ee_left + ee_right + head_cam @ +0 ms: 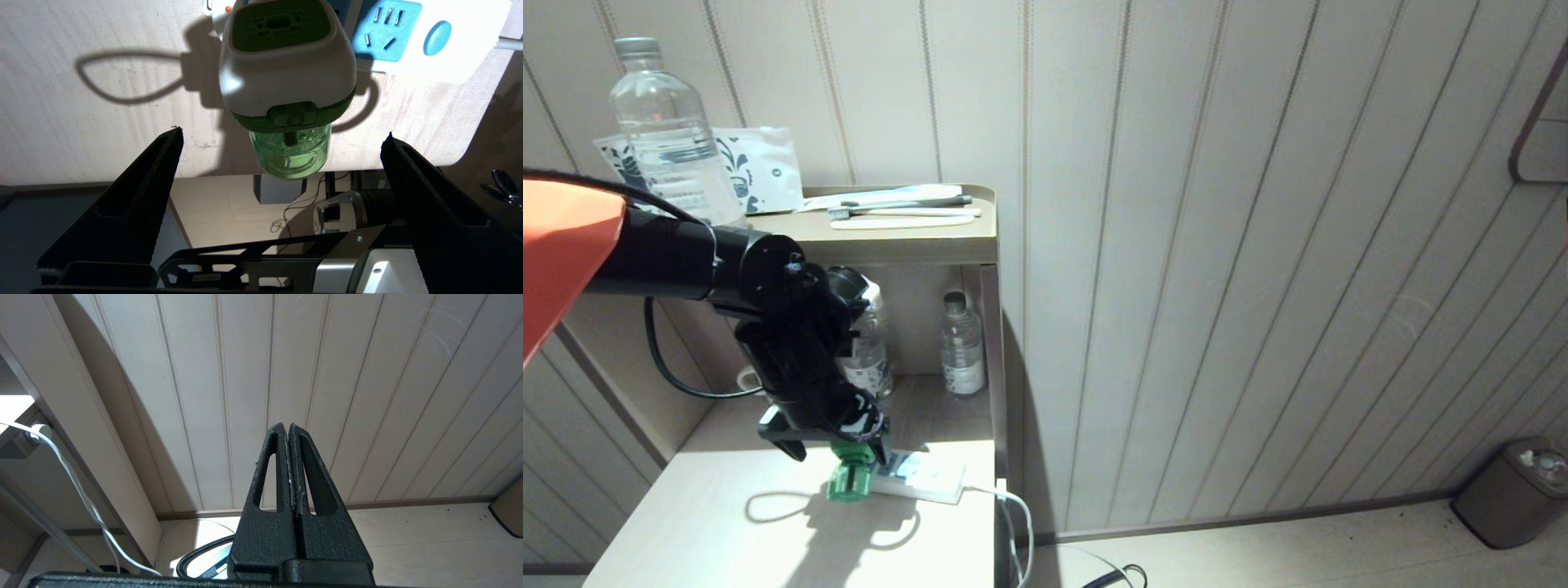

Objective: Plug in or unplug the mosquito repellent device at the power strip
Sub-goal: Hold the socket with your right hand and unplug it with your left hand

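Observation:
The mosquito repellent device (pixel 851 478), a green bottle under a white-and-green cap, sits on the left end of the white power strip (pixel 927 478) on the bedside table; its prongs are hidden. My left gripper (pixel 837 445) hangs just above it, pointing down. In the left wrist view the device (pixel 286 73) lies between and just beyond the two black fingertips (pixel 175 134), which stand wide apart without touching it. The left gripper (pixel 282 134) is open. A free blue socket shows on the power strip (pixel 408 61) beside the device. My right gripper (pixel 287 426) is shut, parked facing the panelled wall.
A water bottle (pixel 666 139), a printed packet (pixel 760 163) and toothbrushes (pixel 898 212) lie on the upper shelf. Two more bottles (pixel 962 343) stand in the niche behind the gripper. The strip's white cord (pixel 1013 506) drops off the table's right edge. A bin (pixel 1515 490) stands on the floor at the right.

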`<state>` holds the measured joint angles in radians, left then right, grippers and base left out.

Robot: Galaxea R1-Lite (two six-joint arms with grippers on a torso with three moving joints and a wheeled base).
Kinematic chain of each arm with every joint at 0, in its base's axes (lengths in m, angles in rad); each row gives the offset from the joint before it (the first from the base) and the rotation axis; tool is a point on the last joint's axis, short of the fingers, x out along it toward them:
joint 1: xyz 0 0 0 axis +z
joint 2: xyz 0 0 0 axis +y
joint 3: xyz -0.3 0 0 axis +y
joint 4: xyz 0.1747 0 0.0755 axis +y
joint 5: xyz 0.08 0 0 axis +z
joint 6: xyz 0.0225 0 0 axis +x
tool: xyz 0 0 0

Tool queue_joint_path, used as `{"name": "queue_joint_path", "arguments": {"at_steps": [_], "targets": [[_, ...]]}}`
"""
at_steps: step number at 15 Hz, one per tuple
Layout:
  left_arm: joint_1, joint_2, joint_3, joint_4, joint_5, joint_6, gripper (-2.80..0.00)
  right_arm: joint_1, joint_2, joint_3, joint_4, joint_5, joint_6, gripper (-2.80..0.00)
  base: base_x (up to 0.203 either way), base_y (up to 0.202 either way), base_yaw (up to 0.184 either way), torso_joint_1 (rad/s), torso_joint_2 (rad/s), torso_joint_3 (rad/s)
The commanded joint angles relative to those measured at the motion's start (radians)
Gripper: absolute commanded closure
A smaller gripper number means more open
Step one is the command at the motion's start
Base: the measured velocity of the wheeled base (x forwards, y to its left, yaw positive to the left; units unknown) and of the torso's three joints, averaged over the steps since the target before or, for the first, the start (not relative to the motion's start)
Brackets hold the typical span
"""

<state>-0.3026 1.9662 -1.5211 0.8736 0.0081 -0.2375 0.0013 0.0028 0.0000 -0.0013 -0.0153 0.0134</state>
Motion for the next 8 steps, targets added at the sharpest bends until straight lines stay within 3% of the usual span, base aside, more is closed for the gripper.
{"name": "queue_joint_path", "arguments": {"at_steps": [1, 3, 4, 6, 8], "targets": [[0.0, -0.086, -0.022, 0.0, 0.002, 0.002, -2.8, 0.0, 0.0, 0.0, 0.0, 0.0, 0.0, 0.0, 0.0, 0.0, 0.0, 0.0, 0.0, 0.0], [0.0, -0.122, 0.062, 0.026, -0.001, 0.027, -2.8, 0.0, 0.0, 0.0, 0.0, 0.0, 0.0, 0.0, 0.0, 0.0, 0.0, 0.0, 0.0, 0.0], [0.0, -0.128, 0.126, 0.038, -0.002, 0.08, -2.8, 0.0, 0.0, 0.0, 0.0, 0.0, 0.0, 0.0, 0.0, 0.0, 0.0, 0.0, 0.0, 0.0], [0.006, -0.132, 0.216, 0.056, -0.011, 0.244, -2.8, 0.0, 0.0, 0.0, 0.0, 0.0, 0.0, 0.0, 0.0, 0.0, 0.0, -0.028, -0.04, 0.028], [0.009, -0.106, 0.196, 0.053, -0.012, 0.243, -2.8, 0.0, 0.0, 0.0, 0.0, 0.0, 0.0, 0.0, 0.0, 0.0, 0.0, 0.014, 0.01, -0.004]]}}
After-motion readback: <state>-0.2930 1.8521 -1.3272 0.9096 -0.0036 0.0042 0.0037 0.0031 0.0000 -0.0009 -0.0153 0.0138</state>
